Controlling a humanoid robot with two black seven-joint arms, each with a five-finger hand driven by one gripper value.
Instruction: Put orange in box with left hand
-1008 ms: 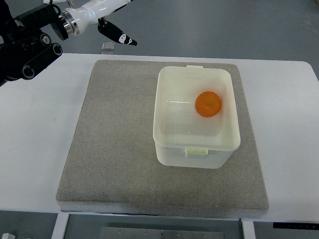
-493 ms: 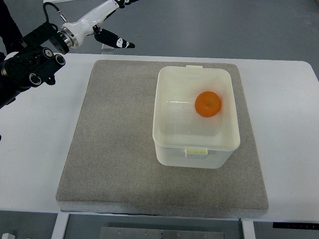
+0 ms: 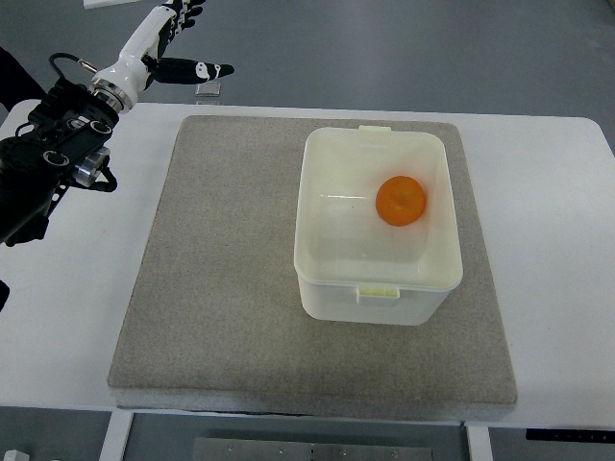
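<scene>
White tabletop (image 3: 67, 317) fills most of the frame, with a grey floor showing along the top edge. On the table lies a square grey felt mat (image 3: 221, 279), and on the mat's right half stands an open cream plastic box (image 3: 377, 288) with small latch tabs at its near and far rims.

Inside the box, toward its upper right part, sits the orange (image 3: 401, 201): round, bright and evenly coloured, resting on the box floor close to the right wall. Nothing touches it.

At the upper left of the frame the left arm (image 3: 58, 144) comes in from the left edge, its dark jointed segments leading up to a white forearm and wrist that slant toward the top edge. The left hand (image 3: 171, 38) is raised past the far edge of the table, well apart from the box. Its fingers are spread and hold nothing; one dark fingertip points to the right, just above a small clear object (image 3: 208, 89) at the table's far edge.
</scene>
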